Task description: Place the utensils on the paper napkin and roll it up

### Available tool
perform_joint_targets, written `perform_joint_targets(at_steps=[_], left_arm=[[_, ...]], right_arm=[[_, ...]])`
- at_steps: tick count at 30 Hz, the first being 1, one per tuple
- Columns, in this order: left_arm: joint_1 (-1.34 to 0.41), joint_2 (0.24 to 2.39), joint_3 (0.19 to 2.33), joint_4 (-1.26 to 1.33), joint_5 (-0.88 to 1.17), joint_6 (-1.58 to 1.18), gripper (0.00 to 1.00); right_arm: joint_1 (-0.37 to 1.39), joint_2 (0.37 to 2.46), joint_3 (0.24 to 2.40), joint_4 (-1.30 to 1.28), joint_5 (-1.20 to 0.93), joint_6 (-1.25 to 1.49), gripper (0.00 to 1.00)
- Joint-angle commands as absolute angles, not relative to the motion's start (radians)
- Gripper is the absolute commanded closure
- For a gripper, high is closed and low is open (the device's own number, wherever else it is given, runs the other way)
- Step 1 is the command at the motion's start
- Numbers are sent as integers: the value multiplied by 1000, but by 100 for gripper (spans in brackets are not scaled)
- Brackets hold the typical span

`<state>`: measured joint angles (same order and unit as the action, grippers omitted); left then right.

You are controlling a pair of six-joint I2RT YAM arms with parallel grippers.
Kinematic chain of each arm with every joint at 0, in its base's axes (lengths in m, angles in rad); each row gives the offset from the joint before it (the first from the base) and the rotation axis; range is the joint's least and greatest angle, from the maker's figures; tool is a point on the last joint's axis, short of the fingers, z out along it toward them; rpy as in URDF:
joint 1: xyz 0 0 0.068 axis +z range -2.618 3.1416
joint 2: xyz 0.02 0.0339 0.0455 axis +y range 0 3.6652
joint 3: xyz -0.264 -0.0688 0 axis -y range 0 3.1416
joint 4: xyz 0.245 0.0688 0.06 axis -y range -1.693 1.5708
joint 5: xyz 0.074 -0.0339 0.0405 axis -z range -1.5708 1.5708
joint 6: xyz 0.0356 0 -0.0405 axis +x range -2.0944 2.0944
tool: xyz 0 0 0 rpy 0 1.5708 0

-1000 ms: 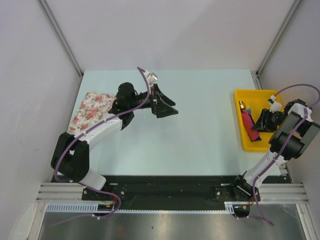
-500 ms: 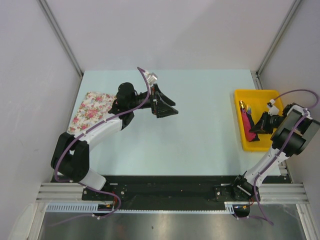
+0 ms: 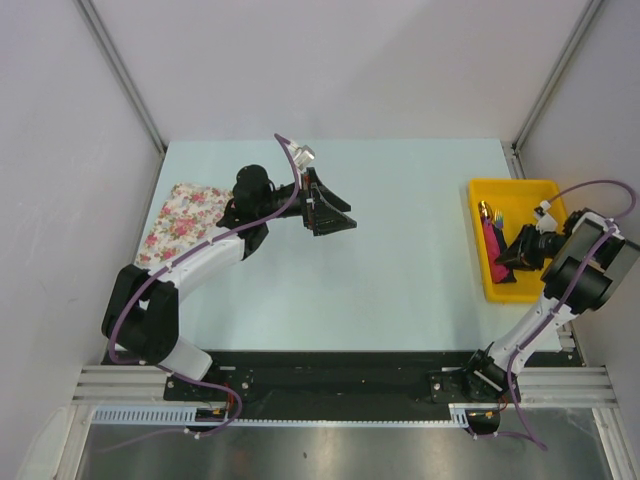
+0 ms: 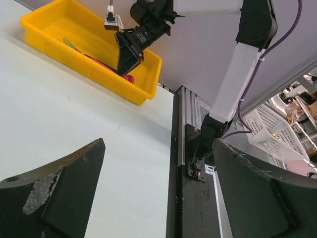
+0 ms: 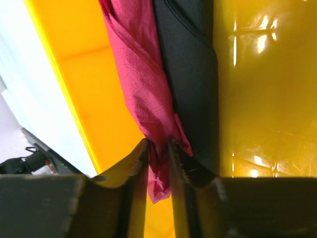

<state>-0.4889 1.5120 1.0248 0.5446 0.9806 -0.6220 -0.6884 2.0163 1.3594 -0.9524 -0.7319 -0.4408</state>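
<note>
The magenta paper napkin [image 3: 497, 250] lies crumpled lengthwise in the yellow tray [image 3: 510, 188] at the right. My right gripper [image 3: 510, 262] reaches into the tray from the right. In the right wrist view its jaws are shut on the near end of the paper napkin [image 5: 141, 84], and a corner of paper hangs between the fingers [image 5: 129, 168]. Utensils [image 3: 490, 213] show as small slim pieces at the tray's far end, too small to tell apart. My left gripper [image 3: 340, 208] hovers open over the table's middle left, holding nothing.
A black folded cloth [image 5: 190, 74] lies against the napkin inside the tray [image 5: 262, 99]. A white floral cloth [image 3: 185, 222] sits at the table's left edge under the left arm. The left wrist view shows the tray [image 4: 59, 44] and the black base rail [image 4: 190, 163].
The right gripper has shifted slightly inside the tray and its jaws have narrowed onto the napkin's end. The left arm has not moved.
</note>
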Motion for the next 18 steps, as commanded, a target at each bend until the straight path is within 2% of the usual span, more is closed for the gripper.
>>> perform_joint_targets(at_steps=[1,2,8,12,18], left_arm=[[-492,1491,1028,578,988,-632,5],[-492,1491,1028,578,988,-632,5],[-492,1477,1019,571,983,-624,5],[-492,1471,1009,572,983,-626,5],[-491,1471,1006,581,982,-629,5]], right_arm=[[-680,1953,1362,-936,-657,-479,68],[-678,1935,1365,-939,-658,-485,64],[-689,1899,1443,-999,-664,-529,57],[-690,1876,1485,-1060,-686,-568,57],[-675,1856,1471,-1143,-704,-644,69]])
